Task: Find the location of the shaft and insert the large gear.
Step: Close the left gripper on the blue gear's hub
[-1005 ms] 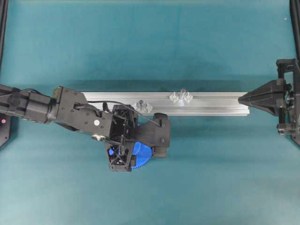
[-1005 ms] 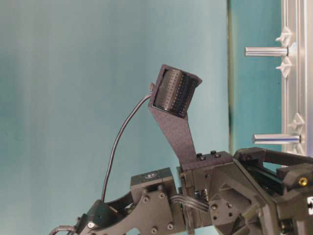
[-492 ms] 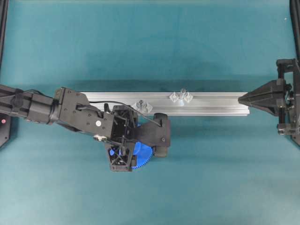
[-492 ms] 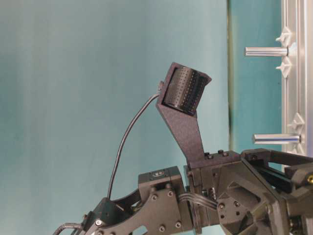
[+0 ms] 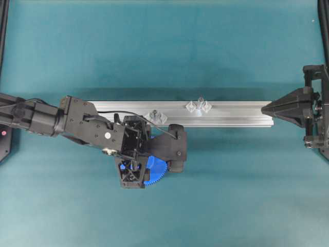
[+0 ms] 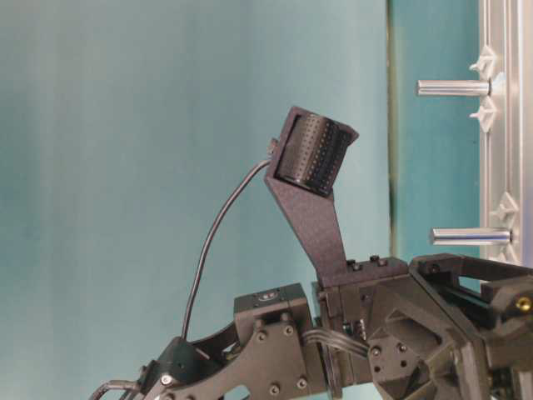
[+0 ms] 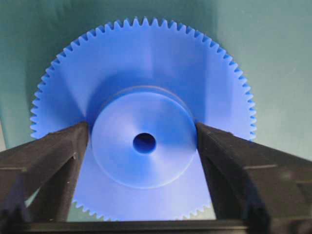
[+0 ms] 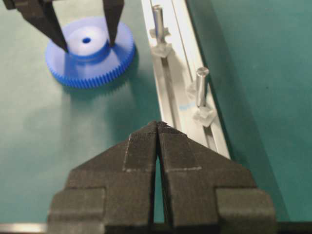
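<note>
No readable brand, label or writing in any view, so nothing for you to log there. The large gear (image 7: 144, 122) was bright-blue plastic: flat toothed wheel, fine even teeth all round, raised round hub, small centre hole. It lay flat on the teal surface (image 5: 231, 195), on the near side of the aluminium rail (image 5: 236, 114) in the overhead view, just beside it and mostly hidden under the left arm. The left gripper (image 7: 142, 139) pointed down over it, jaws straddling the hub, one finger on each side. In the left wrist view both fingers (image 7: 53, 156) sat right at the hub wall; you couldn't tell from that view whether they were pressing or just touching, so I can't call it a grip. The gear was not lifted in the right wrist view. The shaft (image 8: 157, 19) was a small upright silvery pin standing in the rail slot, clear base pieces at its foot, just across the rail edge from the gear in the right wrist view. A second similar pin (image 8: 201, 87) stood further along the rail, nearer the right gripper (image 8: 158, 127). Which pin was taller you couldn't settle from these views. The right gripper's jaws were closed together, nothing between them, tip aimed along the rail at its right end, holding nothing.
</note>
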Robot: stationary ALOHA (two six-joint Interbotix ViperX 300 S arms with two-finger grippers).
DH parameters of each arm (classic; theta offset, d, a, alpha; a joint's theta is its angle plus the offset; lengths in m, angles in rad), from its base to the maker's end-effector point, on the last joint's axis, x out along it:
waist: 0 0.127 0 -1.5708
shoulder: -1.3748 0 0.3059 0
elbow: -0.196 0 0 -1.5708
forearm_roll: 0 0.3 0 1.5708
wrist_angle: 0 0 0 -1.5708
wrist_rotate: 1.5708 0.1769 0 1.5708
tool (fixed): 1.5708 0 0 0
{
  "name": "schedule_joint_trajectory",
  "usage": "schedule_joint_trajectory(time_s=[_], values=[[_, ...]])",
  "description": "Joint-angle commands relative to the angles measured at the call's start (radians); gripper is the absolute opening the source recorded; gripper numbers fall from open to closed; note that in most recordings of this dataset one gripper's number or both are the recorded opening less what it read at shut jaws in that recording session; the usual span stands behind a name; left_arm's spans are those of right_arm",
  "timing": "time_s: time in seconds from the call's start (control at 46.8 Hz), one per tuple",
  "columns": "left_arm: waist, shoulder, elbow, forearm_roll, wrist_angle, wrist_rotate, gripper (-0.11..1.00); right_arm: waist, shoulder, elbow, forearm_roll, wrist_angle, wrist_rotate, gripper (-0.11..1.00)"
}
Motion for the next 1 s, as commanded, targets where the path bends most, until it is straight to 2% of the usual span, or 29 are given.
schedule_joint_trajectory(time_s=[0.0,0.043,0.535,0.984], values=[[-0.005,-0.008,-0.002,0.002,-0.002,-0.002,0.74,-0.003,0.005,-0.008,0.0,-0.006,0.012,0.01],[-0.005,-0.008,-0.002,0.002,-0.002,-0.002,0.71,-0.003,0.005,-0.008,0.0,-0.008,0.012,0.01],[-0.005,-0.014,-0.005,0.002,-0.003,0.003,0.71,-0.003,0.005,-0.003,0.002,-0.009,0.012,0.01],[-0.005,-0.049,-0.018,0.002,-0.003,0.035,0.71,-0.003,0.005,-0.003,0.002,-0.012,0.012,0.01]])
